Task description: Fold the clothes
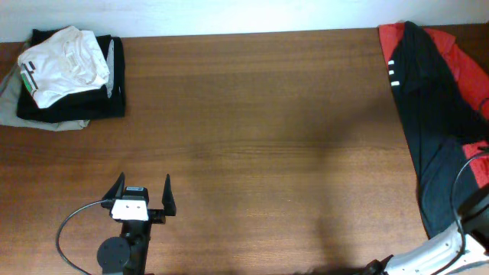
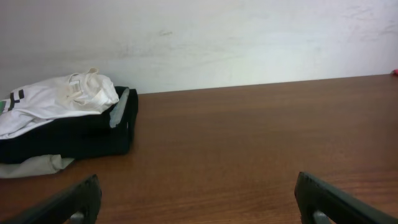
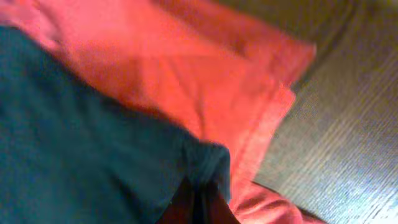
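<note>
From overhead, the black T-shirt (image 1: 432,122) lies crumpled at the edge of the table (image 1: 267,137) farthest from the folded stack (image 1: 69,72). It is draped over a red T-shirt (image 1: 462,57) and not yet spread out, so the fold has hardly begun by my reckoning. The left gripper (image 1: 144,183) waits on the robot's side of the folded stack, a little toward the middle, its jaws spread wide and holding nothing. Only the white right arm (image 1: 439,256) shows, at the corner diagonally opposite the folded stack, with its fingers out of sight and a cable (image 1: 457,179) looping over the dark cloth. In the left wrist view both fingers stand well apart over bare wood, with the folded stack ahead and to the left, against the wall. The right wrist view is blurred, but the right gripper (image 3: 196,202) is pressed together on what looks like a corner of the dark fabric, with red cloth touching that corner. That closeness is the main hazard: if the pinch has caught a red layer too, a pull toward the folded stack would drag both shirts. The bite also seems to sit at the very edge, so the weight of the bunched shirt could tug it free. The cable could snag a fold as the arm travels.
</note>
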`<state>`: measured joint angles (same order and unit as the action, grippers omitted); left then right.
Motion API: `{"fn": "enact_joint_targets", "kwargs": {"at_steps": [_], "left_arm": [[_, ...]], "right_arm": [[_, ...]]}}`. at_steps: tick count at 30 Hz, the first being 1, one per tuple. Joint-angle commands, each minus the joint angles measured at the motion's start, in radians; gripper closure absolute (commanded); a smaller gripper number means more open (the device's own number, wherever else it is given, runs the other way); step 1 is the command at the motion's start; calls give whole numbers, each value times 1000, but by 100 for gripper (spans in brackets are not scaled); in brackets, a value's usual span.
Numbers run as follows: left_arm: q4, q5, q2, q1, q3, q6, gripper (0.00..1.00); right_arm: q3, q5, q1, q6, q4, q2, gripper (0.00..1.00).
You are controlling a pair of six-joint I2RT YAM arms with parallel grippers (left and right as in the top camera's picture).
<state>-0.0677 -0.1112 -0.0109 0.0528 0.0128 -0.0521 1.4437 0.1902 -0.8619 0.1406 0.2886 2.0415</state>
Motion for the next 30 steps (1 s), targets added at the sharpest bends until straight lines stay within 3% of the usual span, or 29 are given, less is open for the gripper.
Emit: {"fn": "enact_joint_targets", "kwargs": {"at_steps": [1,5,11,25,30], "left_arm": [[-3,3,5,5,-4,-8,1],[-3,3,5,5,-4,-8,1],[-3,3,5,5,-4,-8,1],[-3,3,5,5,-4,-8,1],[-3,3,5,5,-4,-8,1]], "right_arm": [[17,151,19,61,-1,-114,96],[17,258,116,69,3,-190,96],[17,413,443,139,7,-248,96],[17,402,1262,158,10,-246,96],[17,295,1469,217,-14,-246,96]]}}
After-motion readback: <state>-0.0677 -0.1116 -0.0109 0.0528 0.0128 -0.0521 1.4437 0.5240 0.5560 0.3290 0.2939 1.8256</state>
